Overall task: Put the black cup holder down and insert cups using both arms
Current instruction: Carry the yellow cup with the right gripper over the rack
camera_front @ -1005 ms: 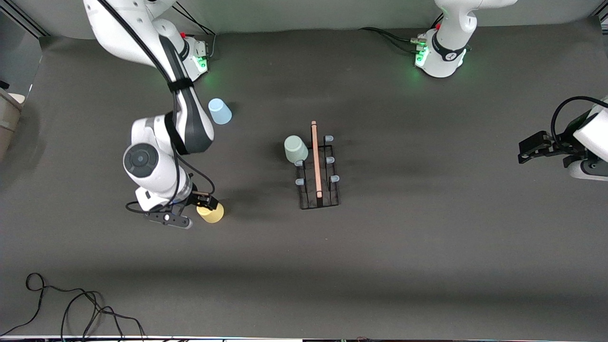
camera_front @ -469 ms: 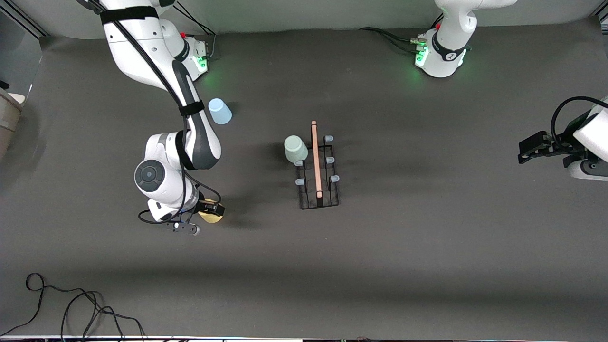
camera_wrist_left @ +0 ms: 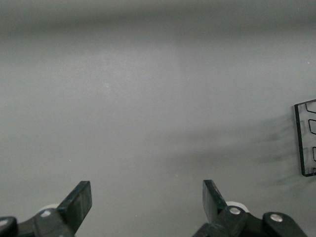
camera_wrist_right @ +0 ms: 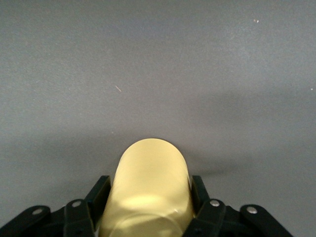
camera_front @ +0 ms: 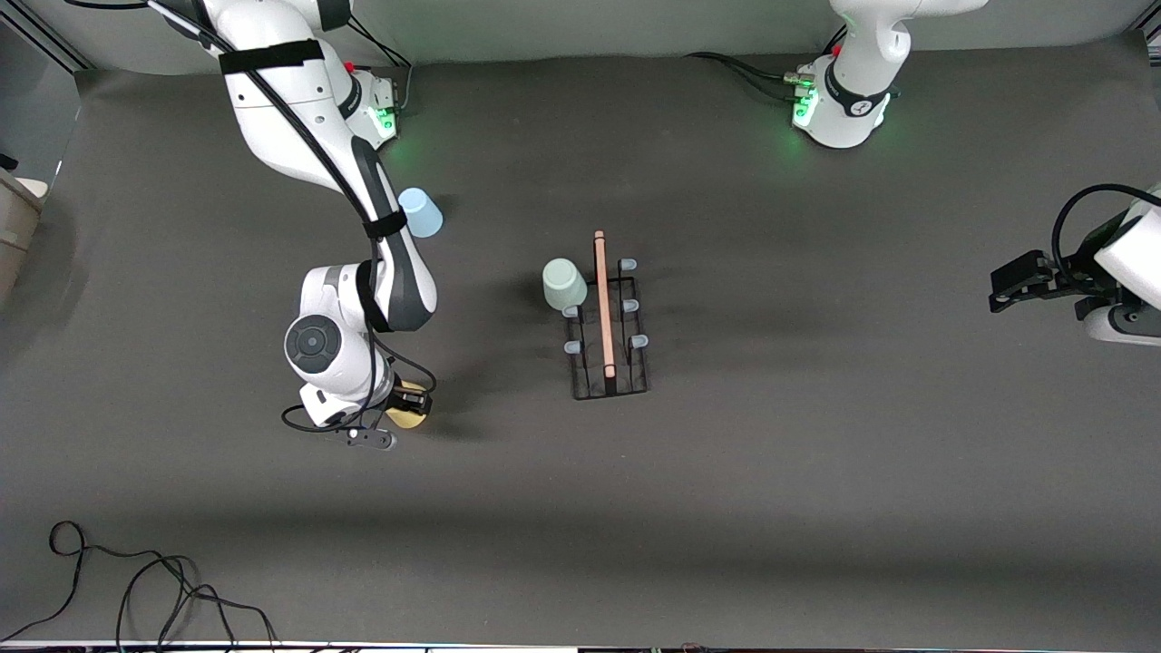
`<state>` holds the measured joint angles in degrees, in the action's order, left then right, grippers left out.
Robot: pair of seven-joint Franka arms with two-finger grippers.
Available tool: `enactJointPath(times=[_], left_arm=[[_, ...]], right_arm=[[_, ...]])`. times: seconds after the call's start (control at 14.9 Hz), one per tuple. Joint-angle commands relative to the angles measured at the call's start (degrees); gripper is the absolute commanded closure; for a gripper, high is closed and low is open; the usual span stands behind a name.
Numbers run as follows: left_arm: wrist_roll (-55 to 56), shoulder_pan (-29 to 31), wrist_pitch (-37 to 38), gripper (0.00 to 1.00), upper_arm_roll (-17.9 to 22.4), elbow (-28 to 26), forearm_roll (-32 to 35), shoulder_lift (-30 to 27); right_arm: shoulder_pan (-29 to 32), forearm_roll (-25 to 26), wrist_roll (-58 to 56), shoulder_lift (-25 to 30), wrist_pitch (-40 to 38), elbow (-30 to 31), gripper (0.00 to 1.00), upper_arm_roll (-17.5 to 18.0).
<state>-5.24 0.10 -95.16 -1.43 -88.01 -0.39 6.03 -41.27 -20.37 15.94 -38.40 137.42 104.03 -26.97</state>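
Dark grey matting covers the table (camera_front: 816,472). Yellow cup (camera_wrist_right: 150,190) lies at the right arm's end, nearer the camera than the rack (camera_front: 606,317); it looks light, thin-walled and slick, best pinched across its sides. Right gripper (camera_wrist_right: 148,197) is clamped on it. Green cup (camera_front: 564,283) sits inverted on a prong, blue cup (camera_front: 420,212) loose. Left gripper (camera_wrist_left: 147,200) waits, fingers apart

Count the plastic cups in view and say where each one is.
3: green cup on the black cup holder; blue cup near the right arm's base; yellow cup between the right gripper fingers.
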Motion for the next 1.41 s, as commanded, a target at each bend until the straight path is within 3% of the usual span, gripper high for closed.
enactJointPath(times=[0.0, 0.27, 0.54, 0.87, 1.34], left_arm=[[0.4, -0.36, -0.29, 0.0, 0.12, -0.41, 0.3, -0.49], [0.4, -0.36, -0.47, 0.0, 0.12, -0.41, 0.3, -0.4], [0.31, -0.19, -0.47, 0.0, 0.12, -0.41, 0.3, -0.4], [0.31, -0.1, -0.47, 0.0, 0.12, -0.41, 0.3, -0.49], [-0.65, 0.08, -1.78, 0.0, 0.47, -0.41, 0.3, -0.23]], right_arm=[[-0.03, -1.87, -2.06, 2.26, -2.41, -0.31, 1.0, -0.02], [-0.04, -1.96, -0.39, 7.45, -9.43, -3.03, 1.0, -0.02], [-2.04, -1.87, 9.34, 9.57, -17.0, -10.66, 1.0, 0.07], [-8.02, -1.87, 25.43, 8.0, -17.45, -18.41, 1.0, 0.07], [-16.46, -1.34, 38.01, 3.69, -14.73, -21.23, 1.0, 0.07]])
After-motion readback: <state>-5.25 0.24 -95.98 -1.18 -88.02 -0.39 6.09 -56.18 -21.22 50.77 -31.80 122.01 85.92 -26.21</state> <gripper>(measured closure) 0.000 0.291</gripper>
